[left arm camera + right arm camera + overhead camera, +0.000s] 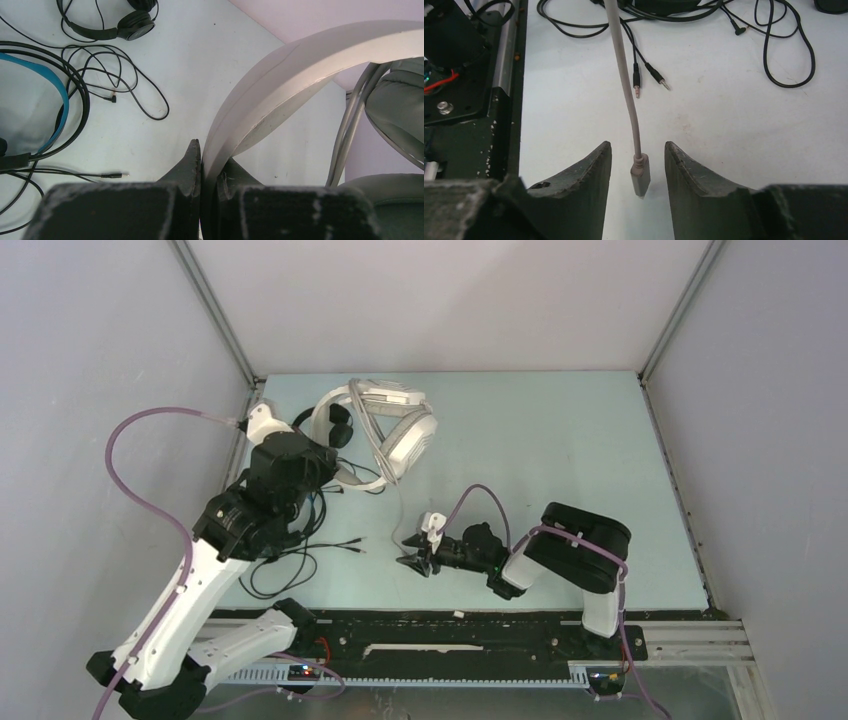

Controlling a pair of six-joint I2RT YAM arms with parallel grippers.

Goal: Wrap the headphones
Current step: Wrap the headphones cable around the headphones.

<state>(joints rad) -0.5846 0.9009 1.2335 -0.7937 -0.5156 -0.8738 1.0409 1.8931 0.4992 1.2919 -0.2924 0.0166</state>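
Observation:
The white headphones point(400, 425) are held up above the table. My left gripper point(209, 160) is shut on their headband point(300, 65), which arcs up to the right; grey ear cushions point(400, 110) show beyond. The slim black headset point(127, 25) and the black headset with a blue-lined band point(57, 100) lie on the left among tangled black cables. The pale cable point(624, 75) runs down from the white headset, its flat plug point(640, 175) hanging above the table. My right gripper point(638, 150) is open with a finger on each side of that plug, touching neither side.
Two black jack plugs point(649, 75) lie just beyond the pale plug. Loose black cable loops point(290, 560) spread near the left arm. A black mounting rail point(450, 630) runs along the near edge. Grey walls close in the left, back and right.

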